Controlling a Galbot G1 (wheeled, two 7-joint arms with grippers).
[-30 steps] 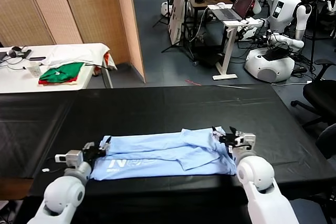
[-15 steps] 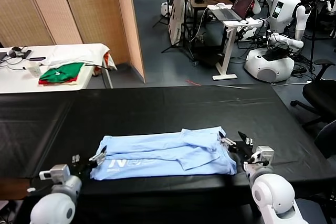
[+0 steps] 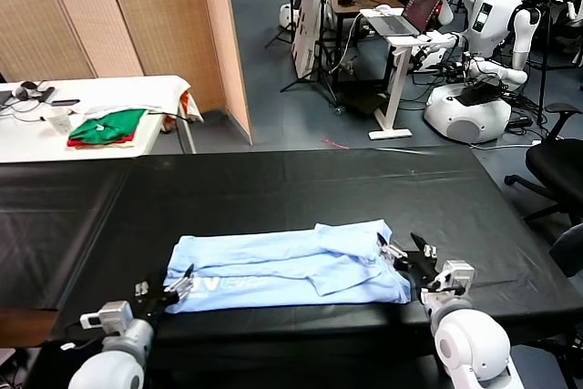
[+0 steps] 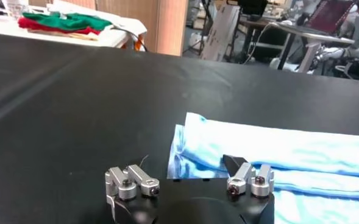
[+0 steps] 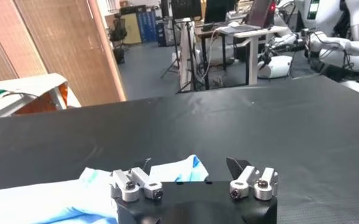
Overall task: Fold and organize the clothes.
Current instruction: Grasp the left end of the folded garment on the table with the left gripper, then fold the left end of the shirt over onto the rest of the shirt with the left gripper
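The black surface [image 3: 291, 184] carries one thing of the task: the light-blue T-shirt [image 3: 282, 266], lying as a long band parallel to the near edge, roughly centred between the side edges and just back from the front edge. Its white lettering shows at the end toward the robot's left, and a sleeve overlaps the body toward the right end.

What has changed is the arms. A second ago both tools sat over the ends of the shirt, the left one at the lettered end and the right one on the folded sleeve end; both have since drawn back toward the robot and now sit at the near edge. The shirt has settled flat, and its left end has shifted slightly where it was let go.

The left tool [image 3: 173, 288] hangs at the near left corner of the shirt with its fingers apart and nothing between them; the left wrist view shows cloth just ahead of one fingertip. The right tool [image 3: 406, 261] is just beside the shirt's right end, also spread wide and empty.

That reads as a lengthwise fold finished and released. The shirt is narrow but still long, so the likely remaining work is to bring one end over the other. The green and red clothes [image 3: 107, 127] on the white table [image 3: 27, 134] beyond the far left corner lie untouched
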